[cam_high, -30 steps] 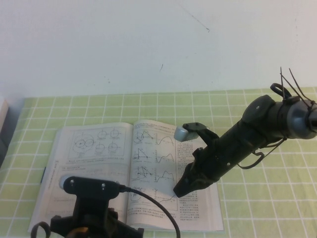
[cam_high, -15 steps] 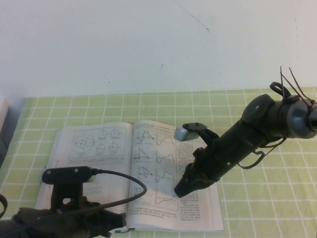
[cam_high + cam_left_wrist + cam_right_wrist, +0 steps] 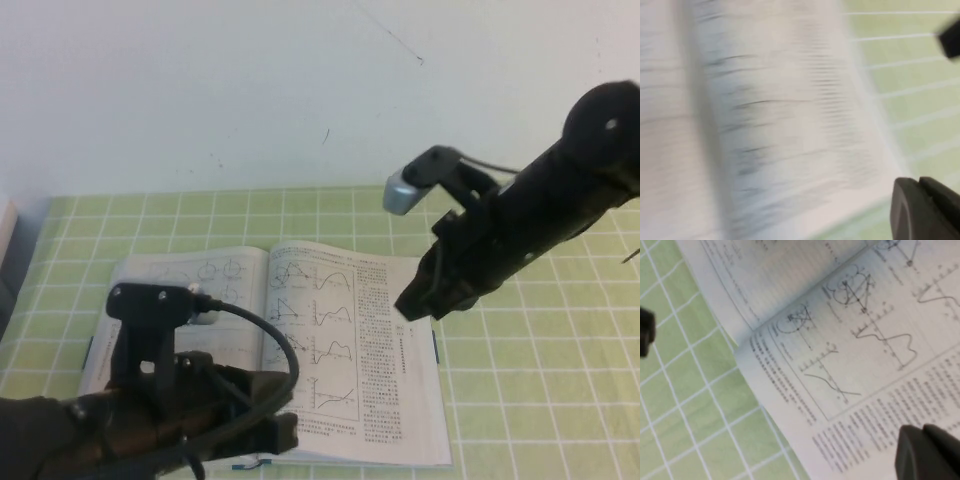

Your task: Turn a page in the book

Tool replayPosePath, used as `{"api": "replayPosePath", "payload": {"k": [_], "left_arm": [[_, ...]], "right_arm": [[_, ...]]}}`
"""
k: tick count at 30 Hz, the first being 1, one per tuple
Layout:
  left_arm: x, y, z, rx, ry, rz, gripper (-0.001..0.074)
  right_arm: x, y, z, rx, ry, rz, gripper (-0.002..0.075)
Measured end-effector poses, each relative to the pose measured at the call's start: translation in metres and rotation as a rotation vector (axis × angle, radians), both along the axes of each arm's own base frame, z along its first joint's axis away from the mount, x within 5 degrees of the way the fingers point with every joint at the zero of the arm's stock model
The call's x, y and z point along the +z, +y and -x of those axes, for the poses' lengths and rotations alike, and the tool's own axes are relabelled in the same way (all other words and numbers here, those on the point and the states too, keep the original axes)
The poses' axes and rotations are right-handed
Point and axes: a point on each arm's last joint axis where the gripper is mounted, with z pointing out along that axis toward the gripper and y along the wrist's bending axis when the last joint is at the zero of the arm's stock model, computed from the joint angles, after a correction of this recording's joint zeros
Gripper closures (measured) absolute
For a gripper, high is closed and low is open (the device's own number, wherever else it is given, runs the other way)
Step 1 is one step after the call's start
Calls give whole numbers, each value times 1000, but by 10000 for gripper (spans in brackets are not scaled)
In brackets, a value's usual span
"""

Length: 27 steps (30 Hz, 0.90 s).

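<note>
The book [image 3: 380, 340] lies open and flat on the green checked mat. The page [image 3: 200, 275] lies on the left side with its circle diagrams facing up; my left arm covers its lower part. My left gripper [image 3: 285, 435] is shut and empty, raised by the book's near edge beside the spine. The left wrist view shows its fingertips [image 3: 922, 210] next to the blurred book [image 3: 780, 115]. My right gripper [image 3: 412, 305] is shut and empty, raised above the right-hand sheet near its outer edge. It shows in the right wrist view [image 3: 925, 452] over the printed book [image 3: 865, 340].
The green checked mat [image 3: 540, 400] covers the table, with a white wall behind. A pale object [image 3: 8, 240] stands at the far left edge. Open mat lies right of the book and beyond it.
My right gripper has lifted off the right-hand sheet and moved up and to the right. My left arm has swung forward over the lower left of the book.
</note>
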Motion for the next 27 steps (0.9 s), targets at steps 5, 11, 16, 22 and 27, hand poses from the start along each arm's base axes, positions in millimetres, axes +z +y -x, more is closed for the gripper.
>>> {"api": "replayPosePath", "payload": {"k": [5,11,16,22,27], "left_arm": [[25,-10,17,-237,59,56,738],[43,9,14,-279,137,-273,738],[79,30,18,-150,-46,-320,738],[112,55,50,-68,-335,-226,738],[110,80,82,-36,-498,-226,738]], "right_arm": [[61,-33,30,-2,-142,185,727],[120,-80,72,-137,-287,417,727],[158,-108,108,-256,-390,465,727],[196,-135,157,-394,-511,400,727],[207,-155,199,-465,-590,326,727]]}}
